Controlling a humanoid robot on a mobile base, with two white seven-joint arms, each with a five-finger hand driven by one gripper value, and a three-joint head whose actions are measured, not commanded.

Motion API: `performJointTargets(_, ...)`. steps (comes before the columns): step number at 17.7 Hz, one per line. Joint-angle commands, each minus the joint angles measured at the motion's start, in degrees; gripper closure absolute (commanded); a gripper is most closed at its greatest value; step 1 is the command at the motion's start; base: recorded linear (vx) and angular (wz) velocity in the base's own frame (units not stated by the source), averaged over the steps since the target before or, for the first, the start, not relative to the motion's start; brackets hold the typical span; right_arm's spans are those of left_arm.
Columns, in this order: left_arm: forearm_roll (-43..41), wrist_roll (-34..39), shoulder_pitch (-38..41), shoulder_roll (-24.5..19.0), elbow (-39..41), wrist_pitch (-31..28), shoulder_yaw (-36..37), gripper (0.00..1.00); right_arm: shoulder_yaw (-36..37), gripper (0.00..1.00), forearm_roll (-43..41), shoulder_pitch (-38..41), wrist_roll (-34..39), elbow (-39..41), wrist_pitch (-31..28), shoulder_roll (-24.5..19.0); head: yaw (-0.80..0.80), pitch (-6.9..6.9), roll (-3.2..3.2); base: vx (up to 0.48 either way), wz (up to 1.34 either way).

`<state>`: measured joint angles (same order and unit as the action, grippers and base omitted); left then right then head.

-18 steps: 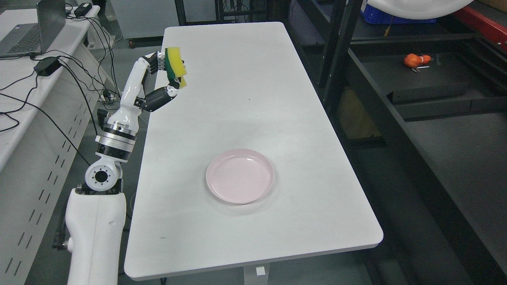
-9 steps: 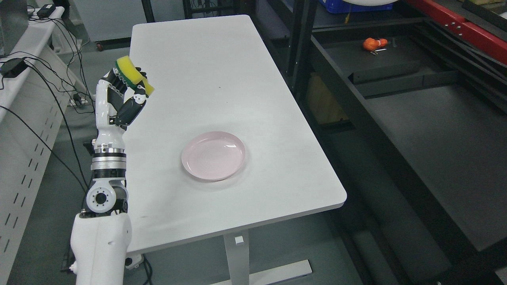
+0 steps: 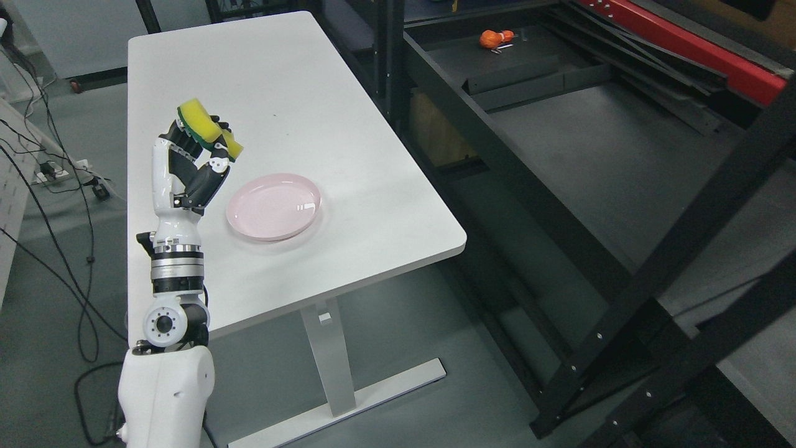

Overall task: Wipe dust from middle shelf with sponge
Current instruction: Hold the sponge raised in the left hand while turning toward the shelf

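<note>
Grey workshop floor surrounds a white table (image 3: pixel 348 155) at the left of the head view and a dark metal rack at the right. On the table sits an empty pink plate (image 3: pixel 273 206). The rack's broad dark shelf (image 3: pixel 597 149) fills the right half of the view; a small orange object (image 3: pixel 491 38) lies on it at the far end, toward one o'clock.

The left hand (image 3: pixel 193 165) is raised over the table's left edge, with the forearm upright and the fingers (image 3: pixel 180 140) curled around a yellow-and-green sponge (image 3: pixel 208 127). The sponge sits at the top of the hand, pinched between fingers and thumb, with its long axis running from about ten o'clock to four o'clock and its yellow face upward. The plate lies just beside the hand, at roughly four o'clock from it. No right arm shows in the view.

The governing relation is that the shelf lies well apart from the sponge, toward three o'clock, with the table and the rack's front rail (image 3: pixel 497 162) between them. As a judgement, the sponge is secured and no wiping has begun; the coming move is to keep turning the whole body right, toward the rack's shelves, with the sponge held up. Which tier counts as the middle shelf cannot be settled from this view.
</note>
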<state>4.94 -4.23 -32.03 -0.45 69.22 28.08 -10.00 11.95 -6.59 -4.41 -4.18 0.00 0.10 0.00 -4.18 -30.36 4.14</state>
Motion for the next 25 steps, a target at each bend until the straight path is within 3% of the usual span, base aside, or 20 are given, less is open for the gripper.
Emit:
performJointTargets(1,1.6,0.0,3.2,-0.5,1.4,0.1,2.1,0.99,0.0,0.0,0.0,0.0,0.0,1.0,-4.2,1.0,0.0,0.0,0.0,-0.278,-0.37)
performJointTargets(14,1.6,-0.8,10.1,-0.5,9.2,0.0,3.8,0.98,0.0,0.0,0.0,0.0,0.0,1.0,-4.1,1.0,0.0,0.0,0.0,-0.301,-0.77)
performJointTargets(25,1.1,-2.9,9.4,-0.5,13.2,-0.5,13.4,0.98,0.0,0.0,0.0,0.0,0.0,1.0,-4.2,1.0,0.0,0.04,0.0,-0.055,-0.84)
